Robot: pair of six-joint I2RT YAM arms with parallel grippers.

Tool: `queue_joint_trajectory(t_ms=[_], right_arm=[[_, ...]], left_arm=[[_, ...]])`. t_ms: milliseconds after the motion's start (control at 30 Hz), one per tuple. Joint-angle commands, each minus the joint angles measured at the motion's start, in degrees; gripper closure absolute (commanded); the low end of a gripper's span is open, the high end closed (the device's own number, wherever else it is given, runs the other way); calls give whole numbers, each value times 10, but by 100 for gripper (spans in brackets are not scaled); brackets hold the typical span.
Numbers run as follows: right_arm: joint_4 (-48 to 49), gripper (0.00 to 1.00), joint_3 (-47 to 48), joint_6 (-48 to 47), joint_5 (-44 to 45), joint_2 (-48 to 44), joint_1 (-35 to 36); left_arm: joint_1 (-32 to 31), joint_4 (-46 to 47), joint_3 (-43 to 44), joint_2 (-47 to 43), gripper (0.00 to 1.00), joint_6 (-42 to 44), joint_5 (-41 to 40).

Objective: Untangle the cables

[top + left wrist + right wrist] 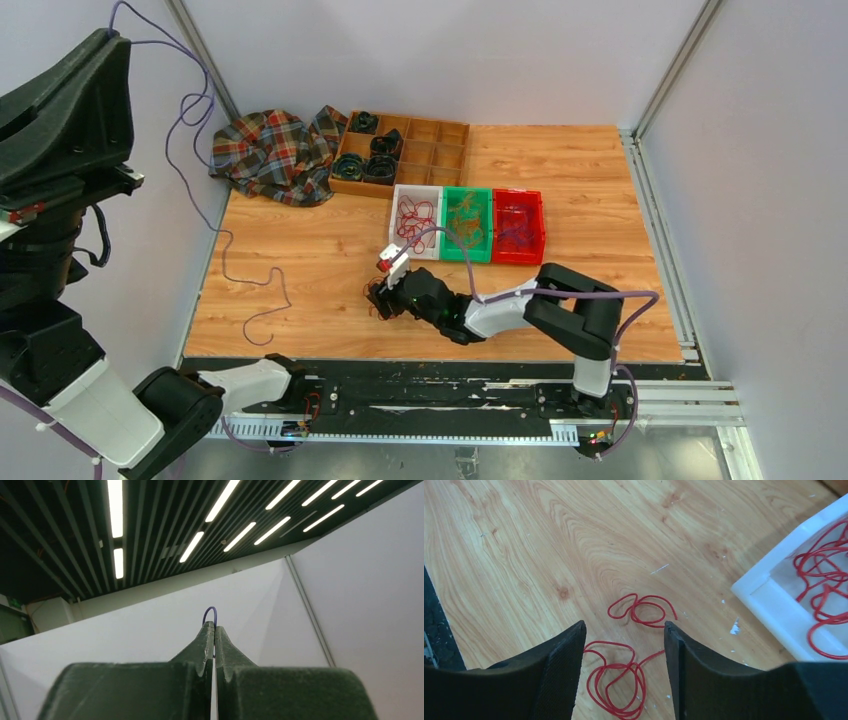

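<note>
My left gripper (108,38) is raised high at the far left and is shut on a purple-blue cable (192,195). The cable hangs down and trails onto the wooden table near its left edge. In the left wrist view a small purple loop (210,613) sticks out above the closed fingertips of the left gripper (214,627). My right gripper (381,300) is low over the table in front of the white bin. It (624,626) is open, and a red cable (616,680) lies tangled in loops on the wood between its fingers. A second red loop (642,610) lies just beyond.
A white bin (417,188) holds red cables, a green bin (466,190) orange-tan ones, and a red bin (541,225) purple ones. The white bin's wall (774,610) is just behind my right gripper. A wooden organiser (440,150) with black coils and a plaid cloth (275,150) lie behind.
</note>
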Motion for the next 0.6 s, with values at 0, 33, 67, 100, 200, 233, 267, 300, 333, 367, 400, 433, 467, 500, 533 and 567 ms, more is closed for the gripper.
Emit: queue_joint_trajectory(t_ms=[0, 33, 67, 100, 200, 233, 267, 300, 333, 367, 400, 433, 467, 500, 533, 567], right_arm=[[7, 38, -11, -4, 35, -84, -7], [2, 35, -16, -7, 36, -106, -7], [-5, 34, -20, -10, 37, -139, -7], [-12, 33, -24, -13, 37, -163, -7], [-51, 30, -33, -29, 44, -241, -8], [-58, 29, -36, -34, 46, -266, -9], [-68, 28, -38, -39, 50, -291, -10], [-79, 28, -42, -43, 53, -315, -12], [-85, 28, -47, -46, 55, -339, -14], [-88, 28, -51, -47, 57, -360, -17], [-92, 28, -55, -47, 55, -379, -20], [-96, 28, -57, -47, 54, -396, -23], [-102, 29, -58, -50, 54, -412, -25], [-112, 29, -57, -54, 63, -425, -28], [-125, 29, -56, -57, 79, -437, -30], [-143, 29, -53, -61, 102, -446, -33]], left_arm=[[3, -14, -43, -10, 100, 1, 10], [3, -22, -64, -18, 100, 2, 24], [3, -32, -87, -26, 100, 5, 43], [3, -37, -110, -33, 100, 1, 53], [3, -55, -165, -50, 100, -7, 90], [3, -55, -184, -56, 100, -14, 100], [3, -56, -202, -59, 100, -21, 112], [3, -56, -218, -62, 100, -26, 125], [3, -55, -233, -63, 100, -34, 135], [3, -55, -246, -63, 100, -42, 146], [3, -55, -257, -62, 100, -52, 155], [3, -52, -267, -59, 100, -64, 161], [3, -44, -283, -56, 100, -78, 166], [3, -35, -293, -51, 100, -89, 171], [3, -24, -303, -46, 100, -100, 175], [2, -14, -309, -37, 100, -110, 178]])
